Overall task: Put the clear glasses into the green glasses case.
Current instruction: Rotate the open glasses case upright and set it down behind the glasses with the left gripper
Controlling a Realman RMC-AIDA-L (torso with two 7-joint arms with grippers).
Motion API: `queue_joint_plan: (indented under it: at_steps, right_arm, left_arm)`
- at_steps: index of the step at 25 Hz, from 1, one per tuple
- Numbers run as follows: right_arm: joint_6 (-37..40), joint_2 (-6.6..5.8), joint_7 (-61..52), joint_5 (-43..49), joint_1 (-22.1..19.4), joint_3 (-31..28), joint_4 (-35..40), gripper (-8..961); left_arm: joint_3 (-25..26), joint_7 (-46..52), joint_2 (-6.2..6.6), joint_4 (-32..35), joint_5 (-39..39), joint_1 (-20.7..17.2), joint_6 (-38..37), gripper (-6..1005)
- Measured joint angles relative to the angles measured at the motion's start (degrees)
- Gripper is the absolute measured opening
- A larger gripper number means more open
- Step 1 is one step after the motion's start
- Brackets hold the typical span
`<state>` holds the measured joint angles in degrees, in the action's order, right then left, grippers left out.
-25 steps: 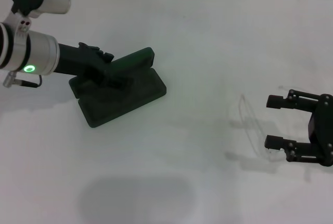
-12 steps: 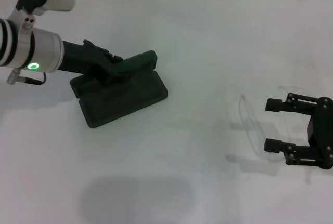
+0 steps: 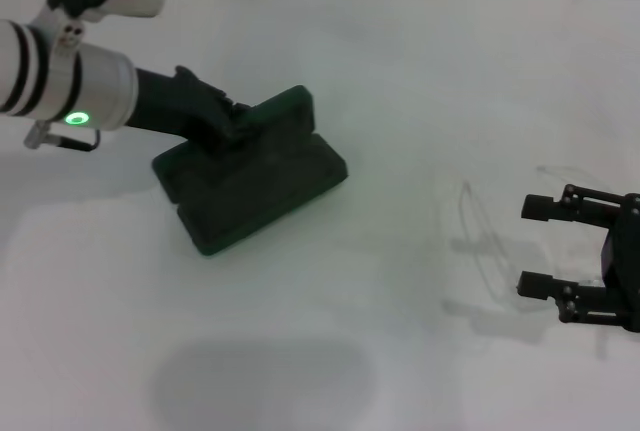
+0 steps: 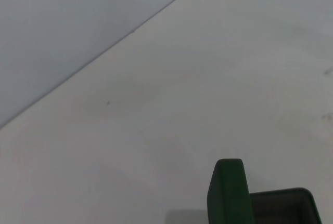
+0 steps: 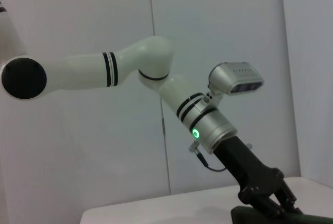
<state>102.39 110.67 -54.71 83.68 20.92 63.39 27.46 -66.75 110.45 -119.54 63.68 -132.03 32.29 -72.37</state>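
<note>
The left pincer grips the lid of the green glasses case on the white bench. To the case's right, well apart, lie the clear glasses, light, slick and fragile, best taken at the bridge; just beyond them, the right pincer gapes wide and empty.

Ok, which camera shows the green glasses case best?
The head view: the whole green glasses case lies on the table, left gripper at its raised lid. The left wrist view catches only an edge; the right wrist view a sliver.
</note>
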Motion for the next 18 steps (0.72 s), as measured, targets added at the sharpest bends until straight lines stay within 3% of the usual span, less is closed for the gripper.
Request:
queue_joint_plan:
  at_steps: [7, 8, 18]
  right_arm:
    - [0.0, 0.11, 0.19, -0.01, -0.59, 0.01, 0.12, 678]
    - [0.0, 0.11, 0.19, -0.01, -0.59, 0.01, 0.12, 677]
    - [1.21, 0.24, 2.92, 0.81, -3.2, -0.02, -0.04, 669]
  left_arm:
    - [-9.39, 0.15, -0.12, 4.09, 2.95, 0.37, 0.01, 211]
    - [-14.44, 0.08, -0.16, 5.23, 3.26, 1.39, 0.61, 212]
    - [-27.7, -0.51, -0.26, 5.68, 2.61, 5.13, 6.48, 221]
